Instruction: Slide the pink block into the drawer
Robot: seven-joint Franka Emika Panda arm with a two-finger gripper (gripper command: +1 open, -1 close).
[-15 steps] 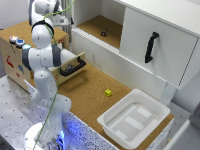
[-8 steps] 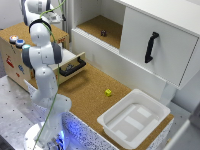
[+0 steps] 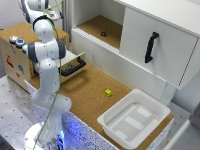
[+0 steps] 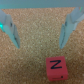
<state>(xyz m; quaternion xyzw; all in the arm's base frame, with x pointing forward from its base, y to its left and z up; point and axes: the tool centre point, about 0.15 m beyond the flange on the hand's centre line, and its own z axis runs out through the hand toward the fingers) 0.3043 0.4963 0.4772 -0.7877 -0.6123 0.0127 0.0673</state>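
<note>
**Open claw above a pink block on cork**

Seen from the wrist view, a pink cube-shaped block [image 4: 55, 68] printed with a black letter N lies flat on the cork top of a wooden cabinet, with bare cork on every side that shows. The claw [image 4: 40, 33] hangs above it with its two pale, translucent fingers [image 4: 13, 34] spread wide and holding nothing; the block sits beyond the fingertips, apart from both.

In the exterior view, the cork tabletop [image 3: 95, 97] has a broad open stretch at its middle, marked only by a small yellow cube [image 3: 108, 92]. A small light-wood drawer with a black bar handle [image 3: 73, 66] stands pulled partly out of the low wooden cabinet [image 3: 12, 55] at the exterior view's left; its inside is partly visible. A white plastic tub [image 3: 134, 118] near the tabletop's front edge looks bare inside. Behind stands a large white door with a black handle [image 3: 155, 45].

The white robot arm [image 3: 46, 60] rises upright in front of the cabinet, hiding the block and claw in this view.
</note>
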